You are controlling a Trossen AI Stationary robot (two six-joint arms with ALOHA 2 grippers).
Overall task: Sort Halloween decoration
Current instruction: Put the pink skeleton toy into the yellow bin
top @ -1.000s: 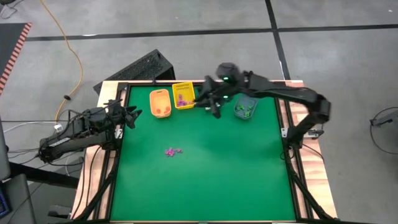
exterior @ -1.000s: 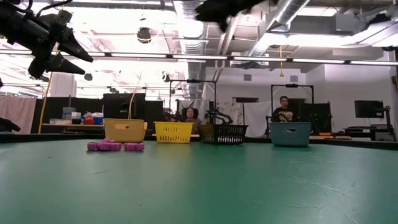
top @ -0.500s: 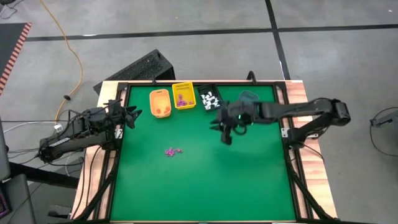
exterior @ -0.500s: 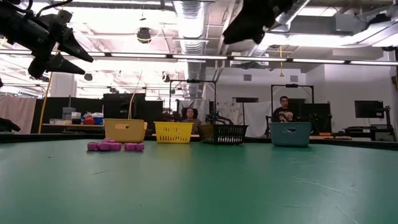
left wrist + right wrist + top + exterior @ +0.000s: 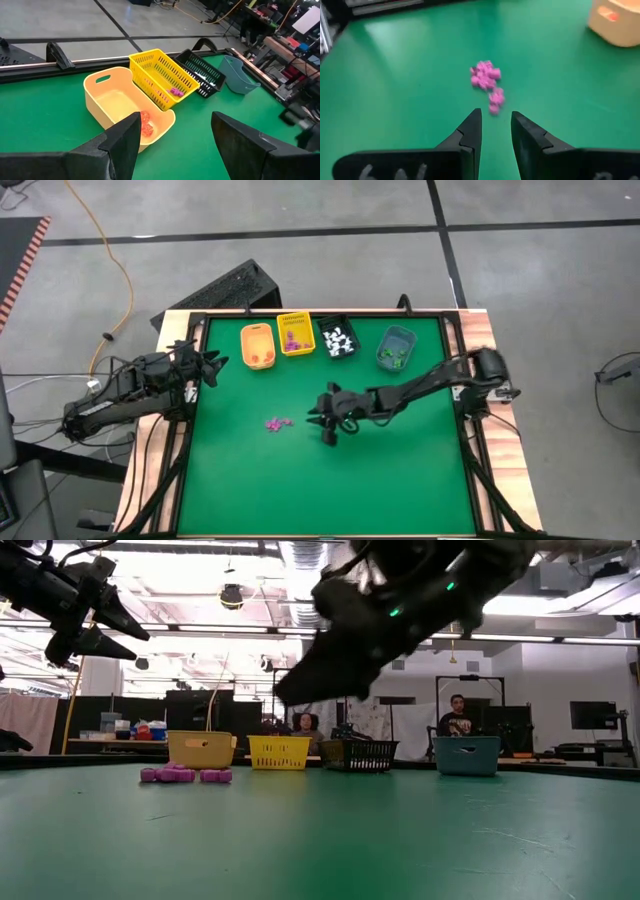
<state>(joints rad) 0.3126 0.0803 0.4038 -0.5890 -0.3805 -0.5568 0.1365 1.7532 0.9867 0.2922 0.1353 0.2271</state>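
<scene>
Green table (image 5: 380,470): purple trinkets (image 5: 278,423) heaped mid-left. Right gripper (image 5: 328,423) just beside them, fingers (image 5: 470,131) slightly parted, holding nothing. Left gripper (image 5: 205,365) parked at table's edge, spread wide, empty.

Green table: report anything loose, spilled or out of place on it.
A small cluster of purple trinkets lies loose on the green table, away from the four bins at the far edge. The right gripper is beside it, jaws open.
</scene>
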